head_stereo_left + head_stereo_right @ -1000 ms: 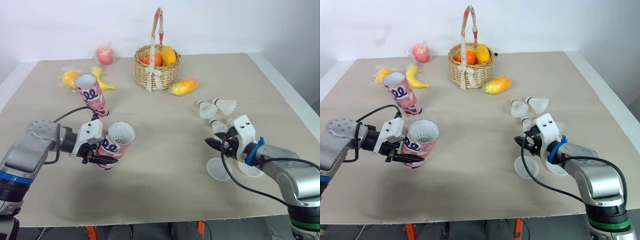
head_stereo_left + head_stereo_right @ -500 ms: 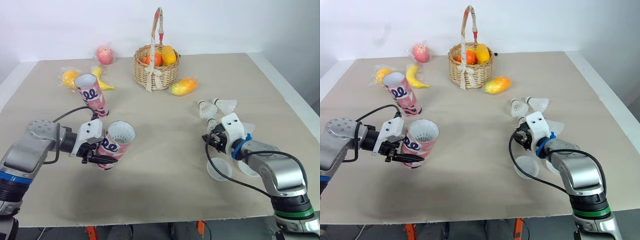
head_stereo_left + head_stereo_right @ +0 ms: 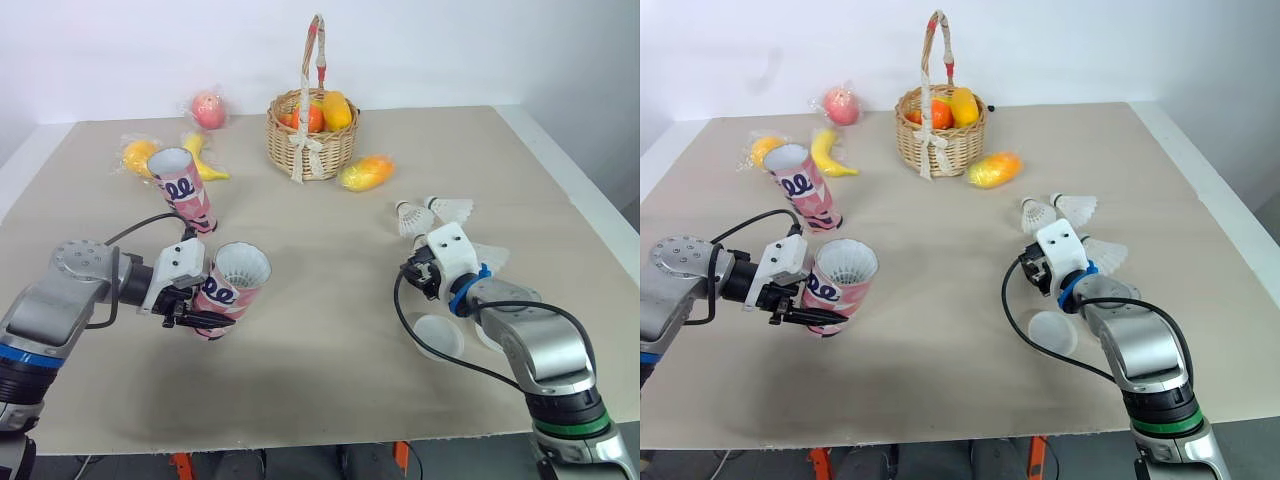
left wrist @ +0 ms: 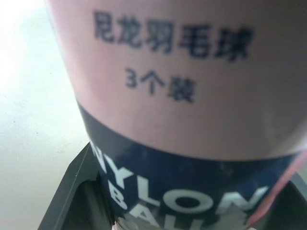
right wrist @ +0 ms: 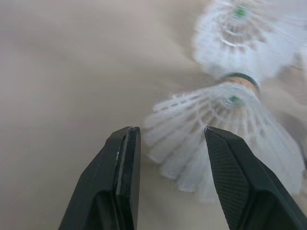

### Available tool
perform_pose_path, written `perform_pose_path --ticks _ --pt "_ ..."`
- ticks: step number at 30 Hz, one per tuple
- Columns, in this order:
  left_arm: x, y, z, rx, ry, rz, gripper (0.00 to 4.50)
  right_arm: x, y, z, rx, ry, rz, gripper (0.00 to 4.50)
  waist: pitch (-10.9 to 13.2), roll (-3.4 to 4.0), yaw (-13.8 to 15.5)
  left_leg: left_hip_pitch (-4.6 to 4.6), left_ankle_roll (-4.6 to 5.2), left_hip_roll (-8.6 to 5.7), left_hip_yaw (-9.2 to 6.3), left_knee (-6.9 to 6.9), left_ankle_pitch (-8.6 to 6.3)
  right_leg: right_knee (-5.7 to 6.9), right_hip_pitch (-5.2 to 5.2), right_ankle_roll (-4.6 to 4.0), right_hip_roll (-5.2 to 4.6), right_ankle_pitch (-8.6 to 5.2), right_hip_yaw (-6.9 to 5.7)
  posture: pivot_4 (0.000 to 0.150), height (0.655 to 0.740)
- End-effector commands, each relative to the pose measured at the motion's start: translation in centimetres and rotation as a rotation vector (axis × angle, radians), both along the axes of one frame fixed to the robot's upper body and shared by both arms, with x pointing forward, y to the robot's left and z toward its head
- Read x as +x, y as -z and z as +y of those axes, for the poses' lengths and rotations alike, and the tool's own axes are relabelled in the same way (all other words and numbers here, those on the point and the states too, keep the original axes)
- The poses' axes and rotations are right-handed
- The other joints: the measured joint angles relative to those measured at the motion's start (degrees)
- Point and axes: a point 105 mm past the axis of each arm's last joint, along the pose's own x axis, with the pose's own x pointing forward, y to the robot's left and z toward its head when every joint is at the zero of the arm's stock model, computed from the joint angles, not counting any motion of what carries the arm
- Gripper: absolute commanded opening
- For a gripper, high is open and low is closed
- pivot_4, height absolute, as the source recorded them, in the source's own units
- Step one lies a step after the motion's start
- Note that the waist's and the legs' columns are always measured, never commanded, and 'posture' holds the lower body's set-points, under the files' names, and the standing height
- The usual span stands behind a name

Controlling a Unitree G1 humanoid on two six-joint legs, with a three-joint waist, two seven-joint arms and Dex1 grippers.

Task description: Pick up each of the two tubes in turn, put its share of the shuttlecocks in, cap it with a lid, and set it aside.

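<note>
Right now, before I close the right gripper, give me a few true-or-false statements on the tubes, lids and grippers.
1. The left gripper is shut on a tube. True.
2. The right gripper is shut on a shuttlecock. False: its fingers are open, and a shuttlecock lies just ahead of them.
3. The other tube lies flat. False: it stands on end beside the banana.
4. A clear lid lies on the table by the right arm. True.
5. The held tube is capped. False: its mouth is open.

the right claw [image 5: 169,133] has moved up to the shuttlecocks [image 5: 225,103], seemingly bracketing one.
</note>
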Motion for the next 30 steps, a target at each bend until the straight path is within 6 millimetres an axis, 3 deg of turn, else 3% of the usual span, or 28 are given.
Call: perform_pose_path --ticks 1,9,30 --pt "-0.6 1.3 0.3 0.030 0.004 0.058 2.67 -0.1 -1.2 0.3 -0.040 0.036 -0.070 2.35 0.0 0.00 0.0 0.00 0.00 0.00 0.00 -0.01 0.00 0.00 -0.01 0.00 0.01 0.00 0.00 0.150 0.7400" --pt "-0.7 1.3 0.1 0.028 0.009 0.060 2.67 -1.0 -0.5 1.8 -0.015 0.032 -0.053 2.35 0.0 0.00 0.0 0.00 0.00 0.01 0.00 -0.01 0.00 0.00 0.00 0.00 0.00 0.00 0.00 0.150 0.7400" --pt "-0.8 1.4 0.0 0.020 0.003 0.065 2.67 -0.8 -1.0 0.9 -0.052 0.151 -0.110 2.35 0.0 0.00 0.0 -0.01 0.00 0.01 0.00 -0.02 0.00 0.00 -0.01 -0.05 0.00 0.02 0.00 0.150 0.7400"
